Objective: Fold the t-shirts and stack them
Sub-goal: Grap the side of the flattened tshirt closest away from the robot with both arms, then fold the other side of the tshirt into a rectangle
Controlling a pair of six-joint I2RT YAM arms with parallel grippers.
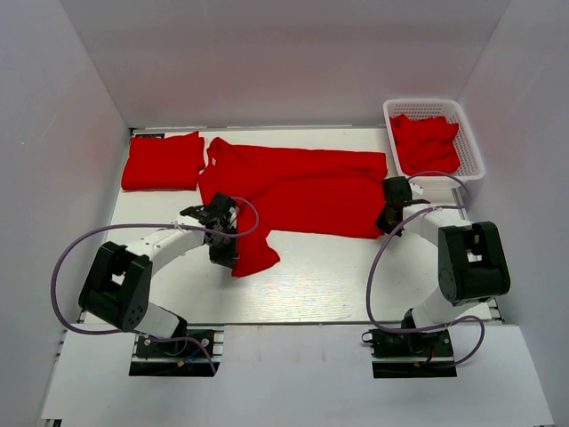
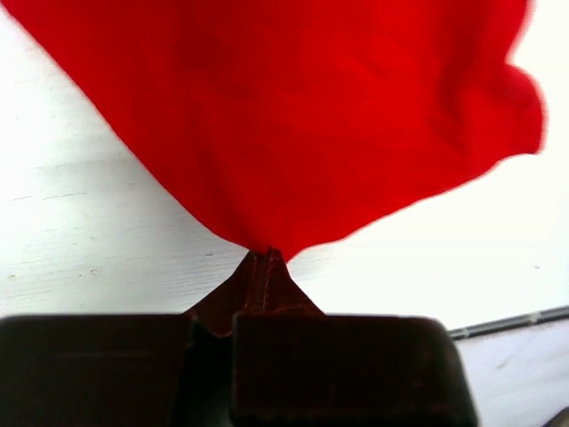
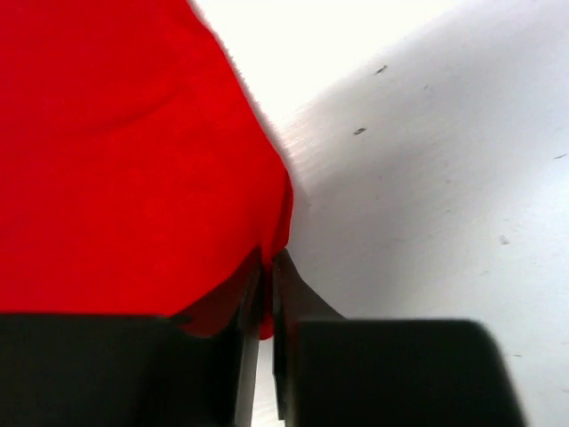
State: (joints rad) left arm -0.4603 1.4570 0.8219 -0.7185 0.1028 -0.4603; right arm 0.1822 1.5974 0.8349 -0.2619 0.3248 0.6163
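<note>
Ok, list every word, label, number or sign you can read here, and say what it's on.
None readable in any view. The spread t-shirt, folded t-shirt, basket, table, left arm and right arm show no lettering.

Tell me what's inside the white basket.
Crumpled red t-shirts fill the basket. How many cannot be told; the top cloth covers whatever lies beneath and the basket's floor.

A robot lab test cell: plain white panels [image 1: 293, 53] box in a white counter [image 1: 320, 285], with a cabled left arm [image 1: 133, 267] and right arm [image 1: 462, 258] bolted at its near edge.
</note>
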